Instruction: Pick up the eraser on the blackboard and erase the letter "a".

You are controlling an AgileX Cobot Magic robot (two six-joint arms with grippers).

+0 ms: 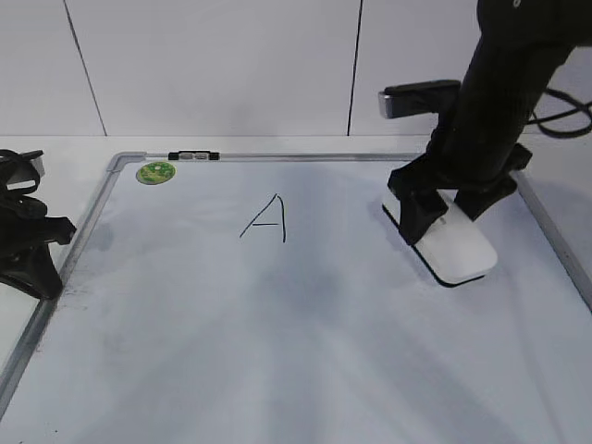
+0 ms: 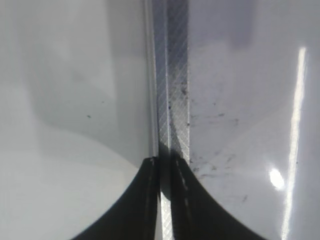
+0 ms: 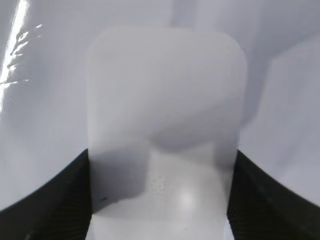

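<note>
The white eraser [image 1: 455, 245] is held above the right side of the blackboard [image 1: 277, 351] with the right gripper [image 1: 444, 211] squeezing its two long sides, while farther back sit a big letter "A" [image 1: 266, 219] and, at the far edge, a round green magnet [image 1: 155, 172].

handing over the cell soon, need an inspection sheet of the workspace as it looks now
surface: blackboard lies flat, faint smudges, capital A written on it
job's things: eraser held above the board's right side; no lowercase a seen
clutter: round green magnet and black clip at the far edge
grippers: right gripper jaws hold the eraser; left gripper jaws nearly together over the frame's left edge
cables: black cable behind the right arm
surroundings: plain white wall panels
</note>
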